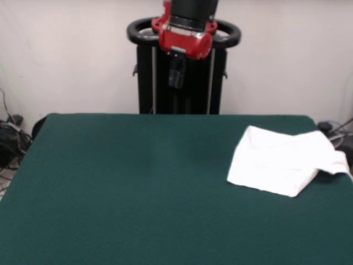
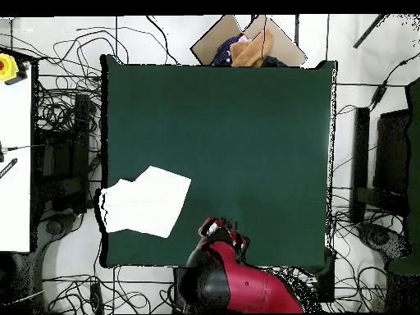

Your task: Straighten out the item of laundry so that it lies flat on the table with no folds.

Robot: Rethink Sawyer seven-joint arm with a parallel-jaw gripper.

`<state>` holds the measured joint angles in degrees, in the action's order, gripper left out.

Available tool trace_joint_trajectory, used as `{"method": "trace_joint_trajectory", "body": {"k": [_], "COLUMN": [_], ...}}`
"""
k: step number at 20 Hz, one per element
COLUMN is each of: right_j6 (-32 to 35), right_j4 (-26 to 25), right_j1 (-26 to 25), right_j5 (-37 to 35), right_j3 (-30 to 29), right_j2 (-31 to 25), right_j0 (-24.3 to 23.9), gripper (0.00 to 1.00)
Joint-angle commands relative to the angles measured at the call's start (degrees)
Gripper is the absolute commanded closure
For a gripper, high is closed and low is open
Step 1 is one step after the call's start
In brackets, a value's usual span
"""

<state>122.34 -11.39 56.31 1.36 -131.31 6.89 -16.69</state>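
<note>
The item of laundry (image 1: 284, 160) is a white cloth lying folded over itself near the table's right edge in the front view, with one corner hanging past that edge. No print shows on it. In the overhead view the laundry (image 2: 148, 201) sits at the left edge of the table (image 2: 246, 139), whose top is dark green (image 1: 138, 182). My gripper (image 1: 176, 76) hangs high above the far edge near the middle, well away from the cloth and holding nothing. From above, the gripper (image 2: 220, 228) is at the table's bottom edge, to the right of the cloth.
A cardboard box (image 2: 246, 45) with clothes in it stands beyond the table's top edge in the overhead view. Cables cover the floor all around. A white bench (image 2: 16, 148) with a yellow object (image 2: 6, 66) stands to the left.
</note>
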Motion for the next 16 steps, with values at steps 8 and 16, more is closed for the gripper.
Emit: {"method": "trace_joint_trajectory", "body": {"k": [8, 16], "right_j6": [0.53, 9.65], "right_j4": [-13.44, -6.08], "right_j1": [-11.54, -18.87], "right_j5": [-3.63, 3.83], "right_j3": [5.04, 7.52], "right_j2": [-10.68, -8.55], "right_j0": [-0.79, 8.30], "gripper": [1.00, 1.00]}}
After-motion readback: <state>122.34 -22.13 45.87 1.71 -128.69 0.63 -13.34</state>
